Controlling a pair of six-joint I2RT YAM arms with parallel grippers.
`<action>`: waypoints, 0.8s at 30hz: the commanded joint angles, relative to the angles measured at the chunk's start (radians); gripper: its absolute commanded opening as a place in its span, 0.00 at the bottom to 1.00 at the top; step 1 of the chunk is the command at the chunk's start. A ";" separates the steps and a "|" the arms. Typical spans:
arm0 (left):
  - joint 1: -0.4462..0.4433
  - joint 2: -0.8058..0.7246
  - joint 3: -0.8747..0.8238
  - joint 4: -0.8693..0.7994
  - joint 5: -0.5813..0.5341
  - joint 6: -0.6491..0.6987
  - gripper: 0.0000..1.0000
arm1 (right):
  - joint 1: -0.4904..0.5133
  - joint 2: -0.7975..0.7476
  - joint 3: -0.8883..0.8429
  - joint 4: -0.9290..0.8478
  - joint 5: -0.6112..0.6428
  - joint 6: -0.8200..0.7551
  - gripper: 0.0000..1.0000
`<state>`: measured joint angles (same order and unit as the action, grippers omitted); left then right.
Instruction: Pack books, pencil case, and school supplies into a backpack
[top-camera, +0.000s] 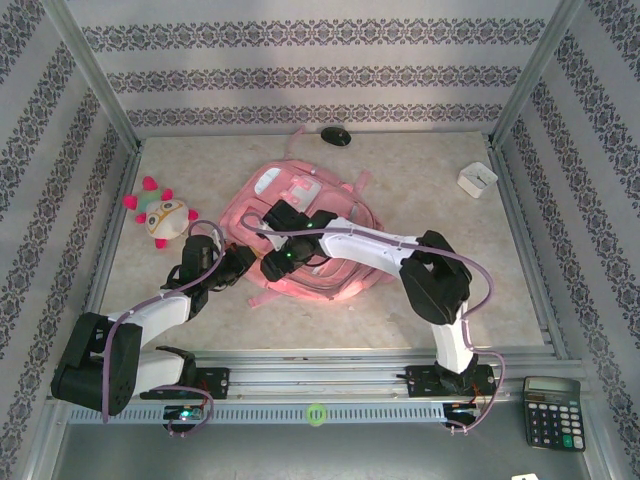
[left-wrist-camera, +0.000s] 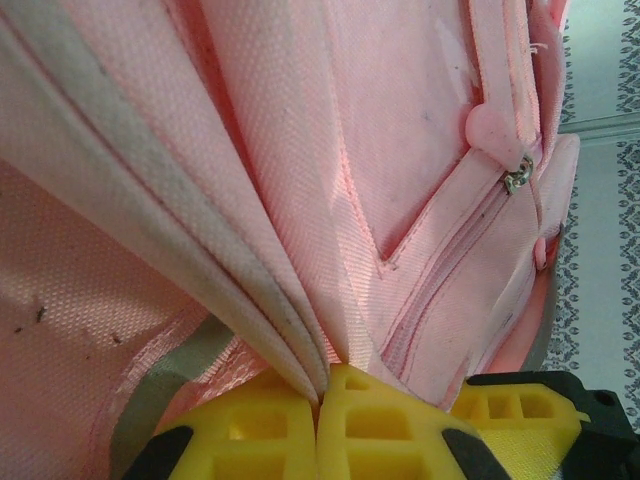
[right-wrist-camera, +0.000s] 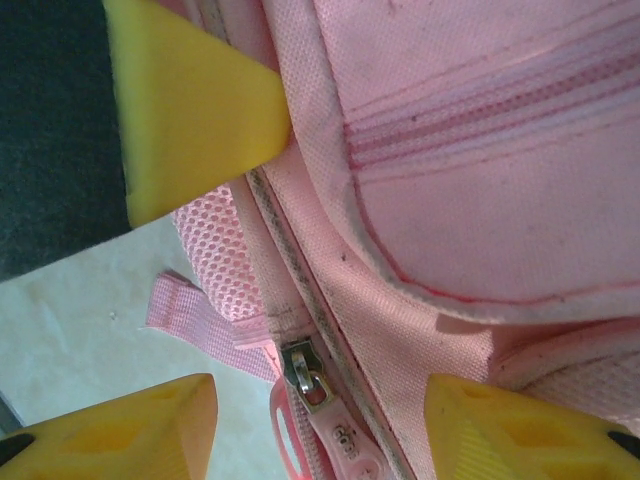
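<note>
A pink-and-white plush toy (top-camera: 163, 215) lay left of the left claw (top-camera: 243, 262). A white square box (top-camera: 477, 178) sat well right of the right claw (top-camera: 282, 214). A black oval object (top-camera: 335, 136) lay beyond that claw, and a black calculator (top-camera: 552, 412) sat at the near corner to its right.

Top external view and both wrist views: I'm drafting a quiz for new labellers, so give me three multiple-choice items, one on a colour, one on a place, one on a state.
1. What colour is the backpack?
A) blue B) pink C) grey
2. Where is the calculator?
A) on the backpack B) against the far wall C) at the near right corner, past the table's rail
3. How is the left claw?
A) open above the table B) shut on backpack fabric C) holding the calculator

Answers:
1: B, its fabric is pink in every view.
2: C, it lies at the bottom right of the top view.
3: B, its yellow fingers meet with a fold pinched between them.
</note>
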<state>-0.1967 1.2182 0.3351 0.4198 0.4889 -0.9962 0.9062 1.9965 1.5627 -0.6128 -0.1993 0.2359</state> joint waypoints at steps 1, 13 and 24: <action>-0.016 -0.020 0.028 0.052 0.057 0.016 0.05 | 0.007 0.050 0.048 -0.064 -0.007 -0.030 0.56; -0.017 -0.014 0.026 0.059 0.056 0.016 0.05 | 0.033 0.012 0.031 -0.183 -0.090 -0.044 0.38; -0.016 -0.021 0.025 0.059 0.052 0.016 0.05 | 0.021 0.025 0.049 -0.136 0.011 0.035 0.39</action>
<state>-0.1967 1.2182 0.3351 0.4202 0.4934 -0.9962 0.9230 2.0243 1.6016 -0.7307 -0.2562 0.2409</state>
